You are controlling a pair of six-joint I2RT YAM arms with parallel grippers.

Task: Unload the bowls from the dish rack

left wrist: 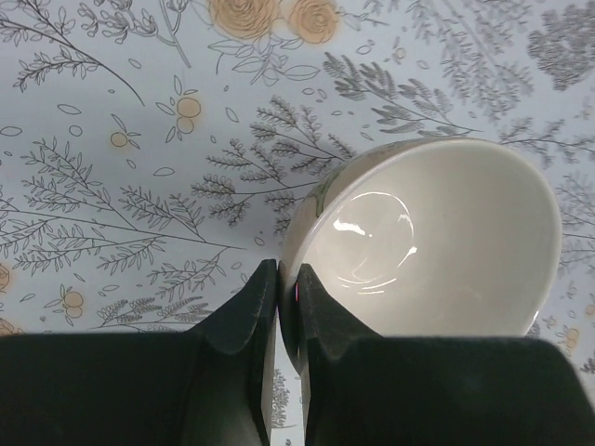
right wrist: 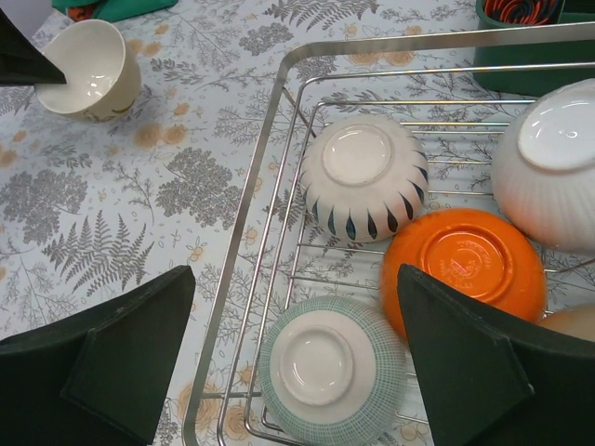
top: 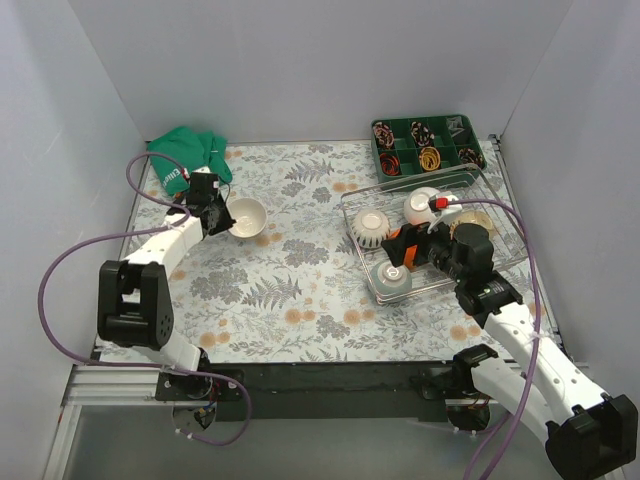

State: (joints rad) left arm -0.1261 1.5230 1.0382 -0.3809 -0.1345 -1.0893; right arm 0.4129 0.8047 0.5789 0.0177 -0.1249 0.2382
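Note:
My left gripper (top: 217, 214) is shut on the rim of a cream bowl (top: 247, 217) at the far left of the table; one finger is inside the bowl (left wrist: 437, 242) and one outside. I cannot tell whether the bowl rests on the table. The wire dish rack (top: 410, 183) stands at the right. It holds upside-down bowls: white with dark petals (right wrist: 363, 181), orange (right wrist: 465, 265), pale green (right wrist: 330, 367), white ribbed (right wrist: 553, 163) and a beige one (right wrist: 572, 321) at the frame edge. My right gripper (right wrist: 296, 279) is open and empty above the rack's near left part.
A green compartment tray (top: 428, 143) with small coiled items stands behind the rack. A green cloth (top: 188, 155) lies in the far left corner. White walls close in the floral-patterned table on three sides.

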